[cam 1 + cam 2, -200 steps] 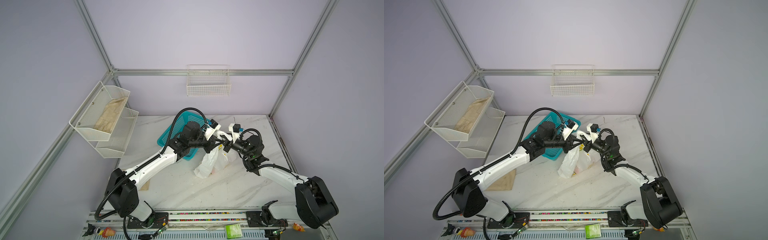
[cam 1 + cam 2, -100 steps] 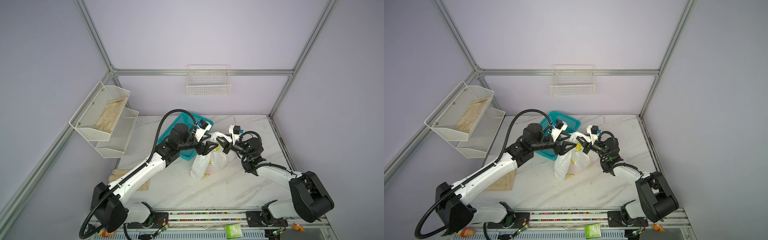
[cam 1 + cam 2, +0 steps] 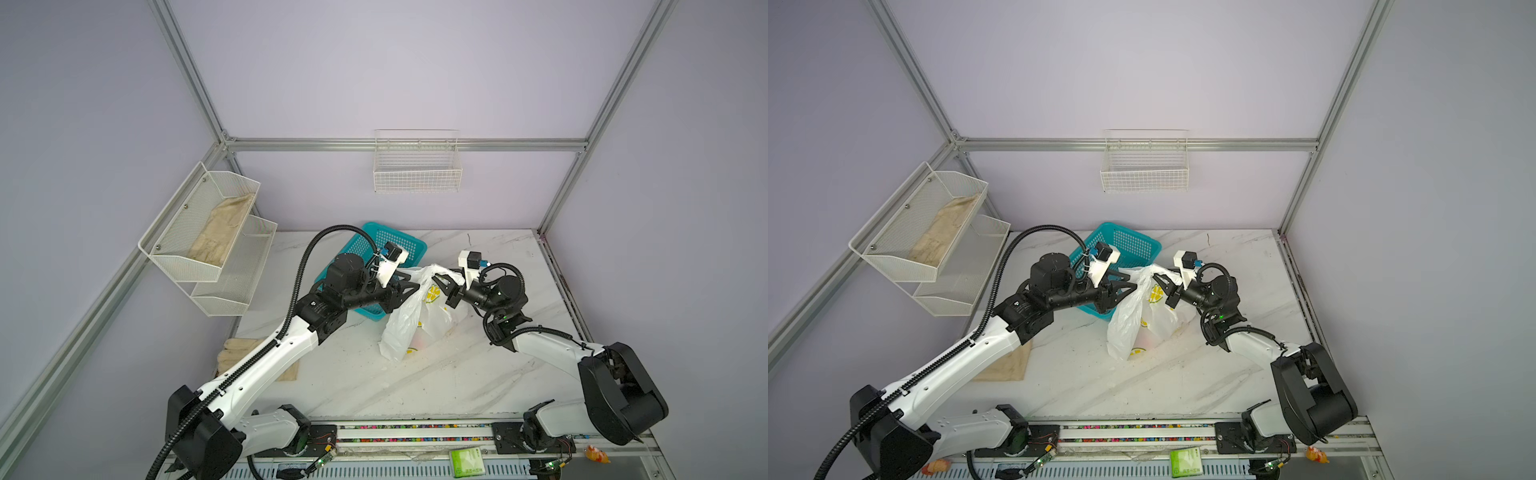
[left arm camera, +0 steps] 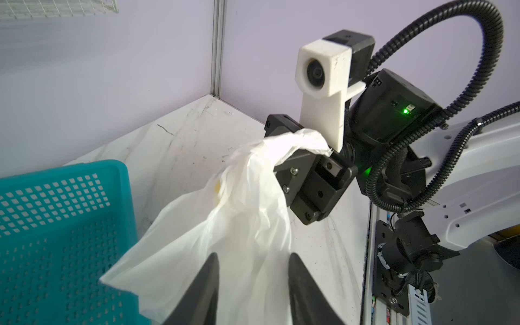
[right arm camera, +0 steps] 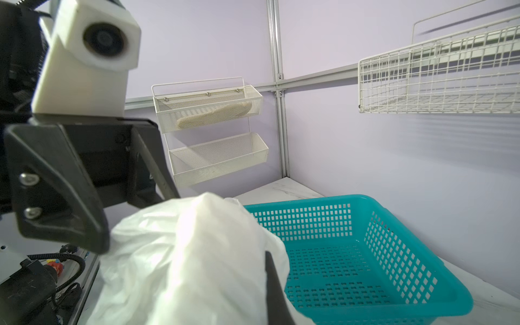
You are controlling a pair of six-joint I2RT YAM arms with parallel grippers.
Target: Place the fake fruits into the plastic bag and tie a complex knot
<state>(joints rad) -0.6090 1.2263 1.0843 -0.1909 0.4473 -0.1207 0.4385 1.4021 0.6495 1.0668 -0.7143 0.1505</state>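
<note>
Marble tabletop (image 3: 415, 382), mid-frame: right gripper (image 4: 284, 146) pinches the plastic bag's (image 3: 401, 328) bunched top; left gripper (image 4: 251, 254) stands half-open against its side.

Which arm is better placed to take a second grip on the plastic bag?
Probably left: the left gripper is open, tips at the plastic bag, while the right gripper is shut on its bunched top.

Inside the plastic bag (image 3: 1121, 328), the fake fruits (image 3: 1144, 340) show only as a faint pink blur through the film, too indistinct to count.
</note>
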